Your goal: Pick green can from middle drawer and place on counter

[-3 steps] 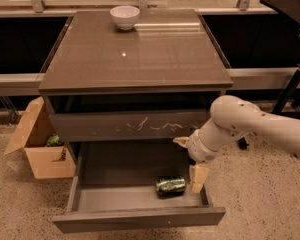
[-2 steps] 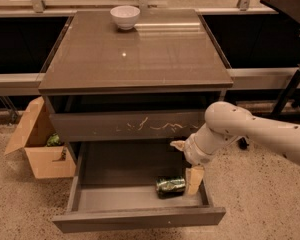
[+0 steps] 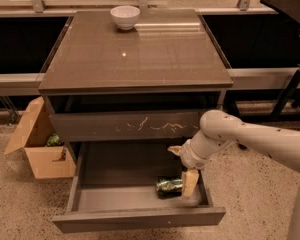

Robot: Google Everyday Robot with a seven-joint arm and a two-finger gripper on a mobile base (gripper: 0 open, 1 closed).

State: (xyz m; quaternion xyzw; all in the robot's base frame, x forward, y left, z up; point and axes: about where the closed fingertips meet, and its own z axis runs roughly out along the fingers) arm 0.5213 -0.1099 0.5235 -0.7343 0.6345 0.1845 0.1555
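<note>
The green can [image 3: 168, 185] lies on its side in the open middle drawer [image 3: 115, 176], near its right front corner. My gripper [image 3: 183, 165] hangs over the drawer's right side, just right of and above the can. It is open and holds nothing. One pale finger [image 3: 190, 182] reaches down by the can's right end, and the other [image 3: 174, 149] points left above it. The white arm comes in from the right. The glossy counter [image 3: 135, 54] lies above.
A white bowl [image 3: 125, 16] stands at the back of the counter. The scratched drawer front [image 3: 140, 125] is shut above the open drawer. An open cardboard box [image 3: 37, 146] stands on the floor to the left. A dark stand's legs [image 3: 292, 91] are at the right.
My gripper has moved a little left and down into the drawer, so its lower finger now stands right at the can's right end. The can has not moved.
</note>
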